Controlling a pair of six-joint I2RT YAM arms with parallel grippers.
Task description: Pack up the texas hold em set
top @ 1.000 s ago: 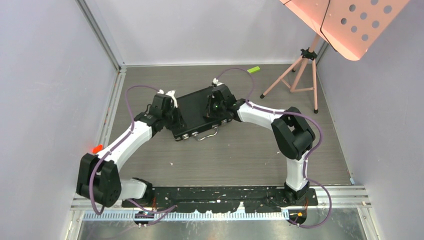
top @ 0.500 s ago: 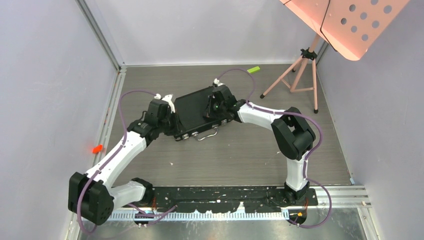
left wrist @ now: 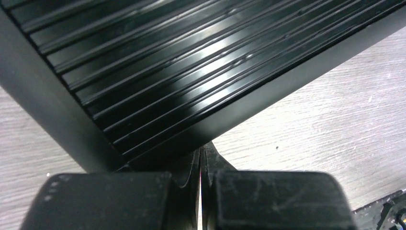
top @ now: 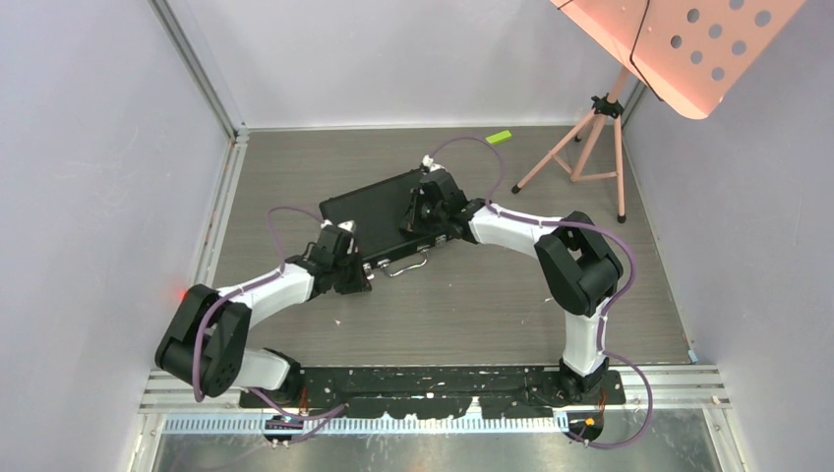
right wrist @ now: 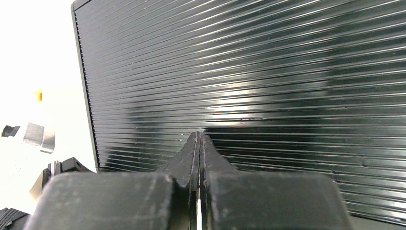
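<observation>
Grey wood-grain table point(top: 472, 295), closed walls on three sides. The black briefcase point(top: 374, 211) lies flat in the middle with its lid down. No chips, cards or dice are in view, so I take them as packed inside. The case's long axis runs left to right, with the right end swung a bit away from the arms. Its front edge, with the silver latches point(top: 372, 264) and handle point(top: 411, 264), faces the arm bases. The right gripper point(right wrist: 198, 139) is fully closed and holds nothing; its tips are on or just above the ribbed lid toward the right end, and contact is hard to confirm. The left gripper point(left wrist: 201, 155) is also pinched shut and empty. It sits low at the near-left corner, with its tips just at the case's side edge below the lid. Key relation: the latches lie just right of the left gripper along the front edge. The right gripper is up on the lid behind that edge. So the left arm is nearer and better placed for the latches, and the right arm looks placed to hold the lid down. From here I can't tell whether the latches are snapped. Risk: a sideways poke at that corner could slide or spin the case instead of seating a latch.
</observation>
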